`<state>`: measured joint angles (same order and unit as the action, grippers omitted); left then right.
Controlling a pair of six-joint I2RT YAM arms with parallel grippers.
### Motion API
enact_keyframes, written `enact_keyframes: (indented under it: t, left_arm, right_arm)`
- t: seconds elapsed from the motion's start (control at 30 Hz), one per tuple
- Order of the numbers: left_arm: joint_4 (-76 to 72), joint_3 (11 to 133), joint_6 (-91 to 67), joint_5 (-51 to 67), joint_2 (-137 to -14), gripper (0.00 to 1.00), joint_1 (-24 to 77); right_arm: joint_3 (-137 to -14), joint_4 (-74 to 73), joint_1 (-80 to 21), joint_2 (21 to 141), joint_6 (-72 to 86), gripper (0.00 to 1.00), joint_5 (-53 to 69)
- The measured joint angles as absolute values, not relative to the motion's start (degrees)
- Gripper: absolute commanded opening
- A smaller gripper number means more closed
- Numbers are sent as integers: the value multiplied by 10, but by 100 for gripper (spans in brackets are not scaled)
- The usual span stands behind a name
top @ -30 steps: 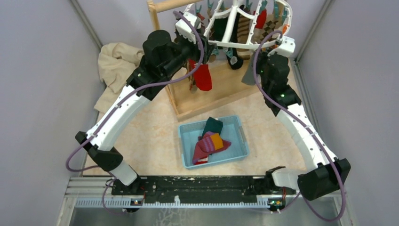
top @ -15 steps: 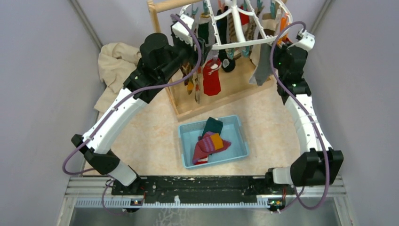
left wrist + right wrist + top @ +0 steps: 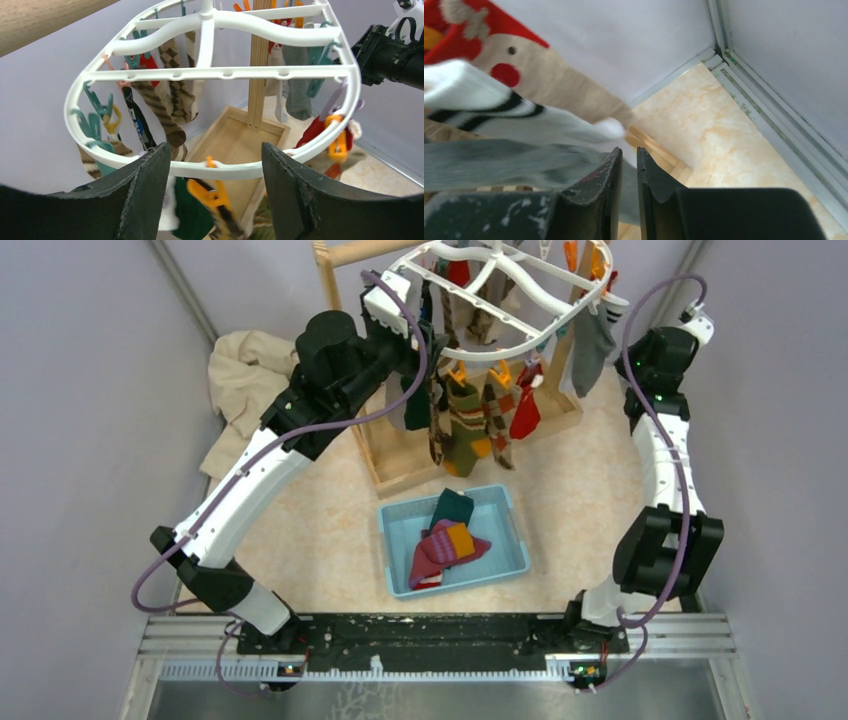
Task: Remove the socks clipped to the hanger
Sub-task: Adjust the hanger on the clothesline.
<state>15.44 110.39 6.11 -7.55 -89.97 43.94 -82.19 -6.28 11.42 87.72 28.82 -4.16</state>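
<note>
Currently your right arm stretches far, right tool nearly shut and empty beside the grey sock; left tool gapes at the hanger rim.

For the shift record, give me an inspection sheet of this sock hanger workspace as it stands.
Surface: beige marbled table, no spills seen.
Job's things: white hanger tilted, many socks clipped on; others lie in the blue bin.
Clutter: beige cloth far left; wooden stand.
Grippers: left gripper open, hanger rim between its fingers; right gripper nearly shut and empty beside grey sock.
Cables: purple cables loop along both arms, no snag seen.
Surroundings: grey walls, metal rail at near edge.
</note>
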Motion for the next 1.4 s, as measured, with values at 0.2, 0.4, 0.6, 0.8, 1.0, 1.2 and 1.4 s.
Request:
enact_keyframes:
  t: [0.2,0.4,0.6,0.8,1.0,1.2,1.4]
  left_arm:
    - [154,1104,61,-79,-900,73,439]
    - [155,1104,61,-83,-900,73,438]
    - [155,1096,61,-88,-898,73,437]
    - [158,1080,60,-91,-886,72,437]
    - [168,1060,47,-88,-851,73,437]
    - [198,1051,37,-74,-814,67,437]
    - [238,1058,20,-55,-811,64,437]
  right_arm:
    - [-827,-92,145,881,298,50,-11]
    - [-792,-140,144,791,300,63,25]
    - [-743,-172,144,605,302,64,51]
    - [-727,-198,138,521,298,62,106]
    - [-711,-238,89,511,295,58,162]
    - [-697,-279,44,476,285,56,210]
    - [-696,-307,25,421,288,49,267]
